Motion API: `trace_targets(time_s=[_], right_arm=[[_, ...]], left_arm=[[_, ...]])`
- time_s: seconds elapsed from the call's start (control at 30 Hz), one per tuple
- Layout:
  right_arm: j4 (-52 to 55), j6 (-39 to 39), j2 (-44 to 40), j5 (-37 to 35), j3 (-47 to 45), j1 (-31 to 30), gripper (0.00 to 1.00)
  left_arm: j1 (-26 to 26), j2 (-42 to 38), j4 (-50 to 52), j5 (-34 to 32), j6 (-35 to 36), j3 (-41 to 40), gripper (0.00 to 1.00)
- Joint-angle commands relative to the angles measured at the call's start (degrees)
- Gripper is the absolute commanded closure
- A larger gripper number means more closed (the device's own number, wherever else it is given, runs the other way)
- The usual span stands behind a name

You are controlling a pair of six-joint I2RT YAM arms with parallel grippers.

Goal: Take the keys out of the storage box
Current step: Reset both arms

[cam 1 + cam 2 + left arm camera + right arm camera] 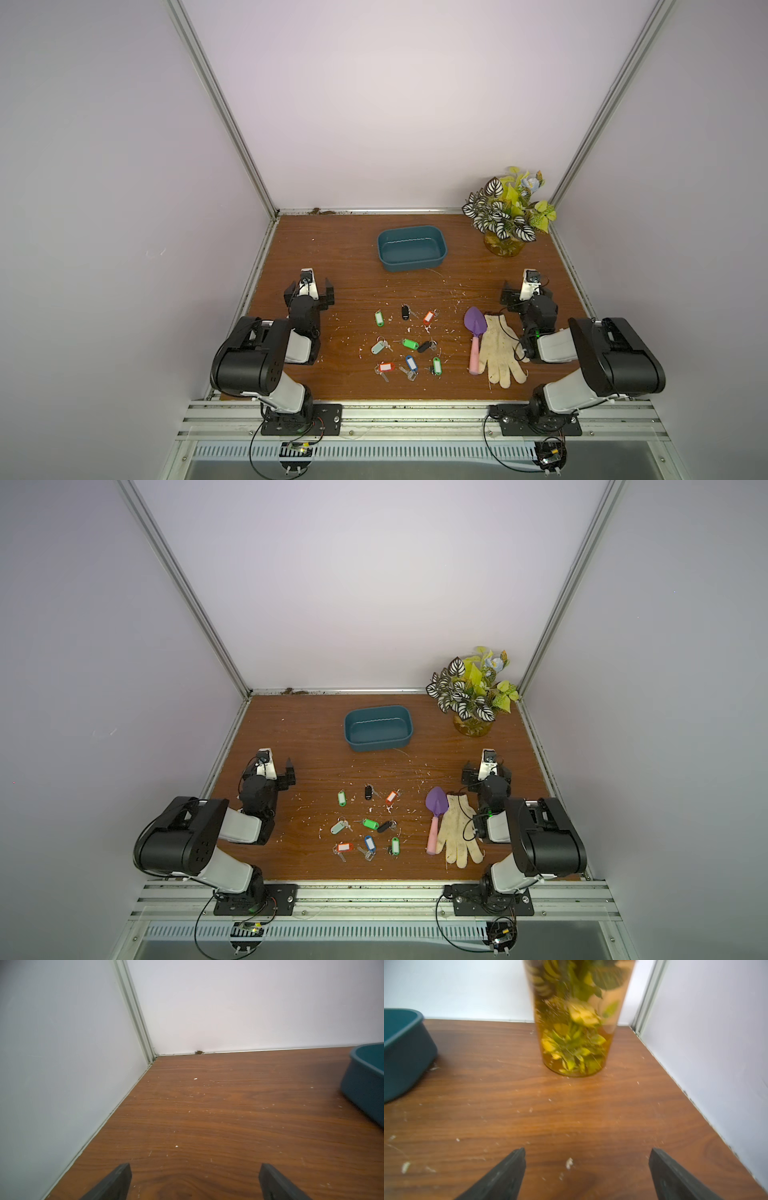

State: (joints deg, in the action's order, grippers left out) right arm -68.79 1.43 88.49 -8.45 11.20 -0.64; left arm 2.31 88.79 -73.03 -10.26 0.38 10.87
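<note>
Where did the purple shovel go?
In both top views the purple shovel lies flat on the robot's right side, right beside the white glove, with the keys scattered on its other side.

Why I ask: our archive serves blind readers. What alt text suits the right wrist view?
An amber see-through pot of green and yellow leaves stands on the wooden table. The teal storage box shows partly, apart from it, and the right pincer is open and empty.

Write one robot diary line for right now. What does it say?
storage box: empty | keys: all on table | left hand: open, empty | right hand: open, empty | task: looks done
</note>
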Motion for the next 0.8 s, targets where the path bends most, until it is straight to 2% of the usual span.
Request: trace_targets(time_s=[0.0,0.13,0.77], right_arm=[[-3.62,-1.13,-0.84,7.34,2.12,-0.54,0.00],[-8.12,-1.78,0.25,6.25,0.82,-0.54,0.00],[-6.88,-0.64,0.02,7.80,1.28,-0.94,0.00]], left_arm=[[-1.50,0.14,-1.05,5.77,-1.87,1.44,0.01],[-1.95,0.17,-1.22,6.45,-2.06,1.44,0.01],[-2.00,-0.15,-2.11,6.57,-2.04,0.76,0.01]])
